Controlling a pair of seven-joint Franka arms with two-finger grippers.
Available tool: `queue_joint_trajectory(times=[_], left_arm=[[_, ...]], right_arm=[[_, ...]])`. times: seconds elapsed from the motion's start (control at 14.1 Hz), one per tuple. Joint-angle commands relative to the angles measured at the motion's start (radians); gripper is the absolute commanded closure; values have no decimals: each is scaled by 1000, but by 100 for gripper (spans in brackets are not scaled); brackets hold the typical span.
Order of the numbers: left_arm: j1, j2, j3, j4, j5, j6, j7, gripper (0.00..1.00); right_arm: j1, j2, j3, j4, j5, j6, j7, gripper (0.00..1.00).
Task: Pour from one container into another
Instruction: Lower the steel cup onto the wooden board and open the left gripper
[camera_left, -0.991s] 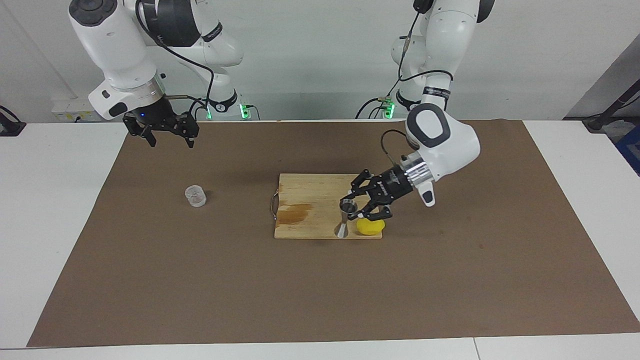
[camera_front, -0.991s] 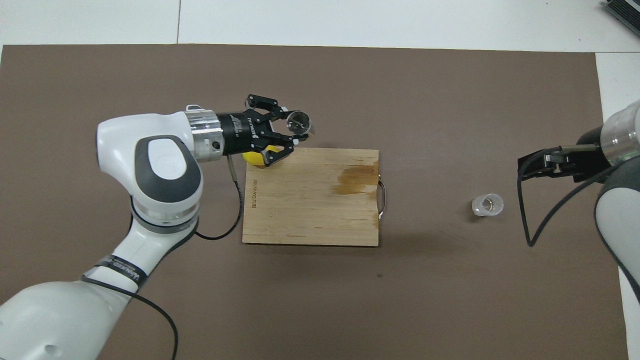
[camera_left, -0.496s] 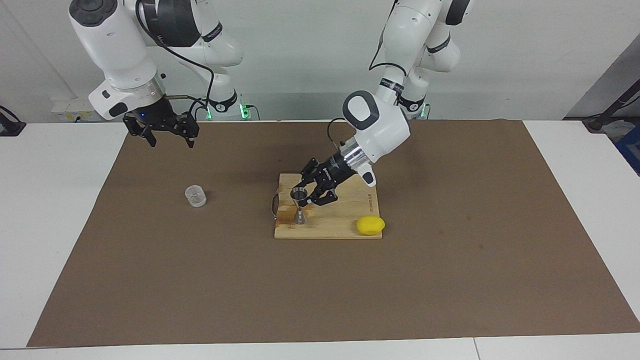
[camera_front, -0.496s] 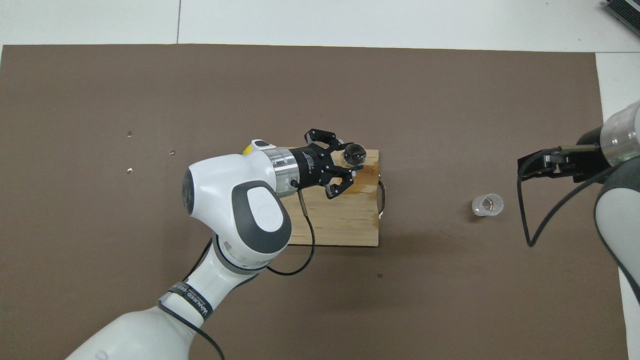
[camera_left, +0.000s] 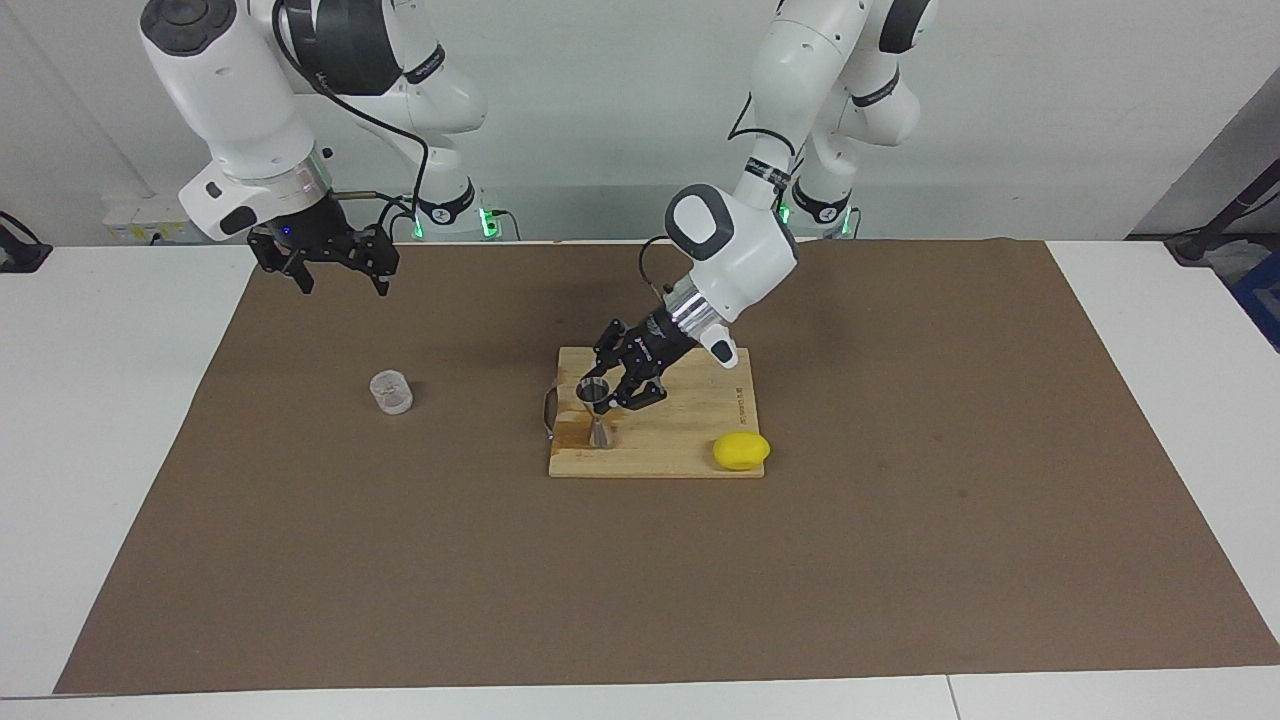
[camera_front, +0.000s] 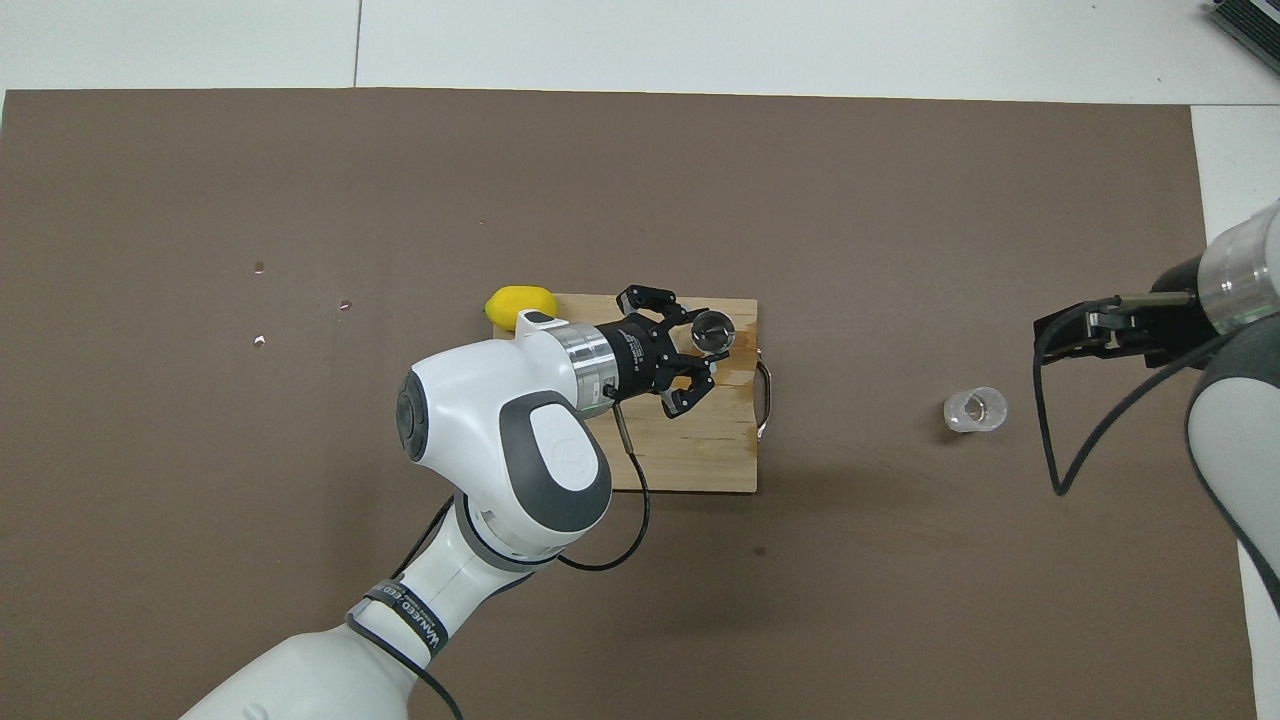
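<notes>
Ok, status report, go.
Left gripper shut on jigger, upright over cutting board. Right gripper open, waiting above mat. Glass cup untouched toward right arm's end. Lemon on the board's corner, clear.

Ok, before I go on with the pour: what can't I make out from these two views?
- Glass: whether it holds any liquid; too small and clear in both views.
- Jigger: whether its foot rests on the board or hangs just above; neither view settles it.
- Left gripper: its grip at the jigger's waist; overhead, its own links cover it.
- Right arm: overhead, mostly cut off at the edge.
</notes>
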Motion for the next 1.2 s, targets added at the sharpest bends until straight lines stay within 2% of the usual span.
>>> queue_joint_trajectory(times=[0.0,0.99,1.06,1.13], left_arm=[[-26,-20,8,-27,-13,19,-11,100],[-58,-15,8,-53,-22,66,-11,100],[-58,-15,8,-53,-19,66,-11,58],[-60,-15,10,-53,-16,68,-11,21]], right_arm=[[-4,-29,0,-32,16,7,-26,1],[-4,-29,0,-32,16,7,-26,1],[-4,-29,0,-32,17,9,-24,1],[-4,-29,0,-32,16,9,-24,1]])
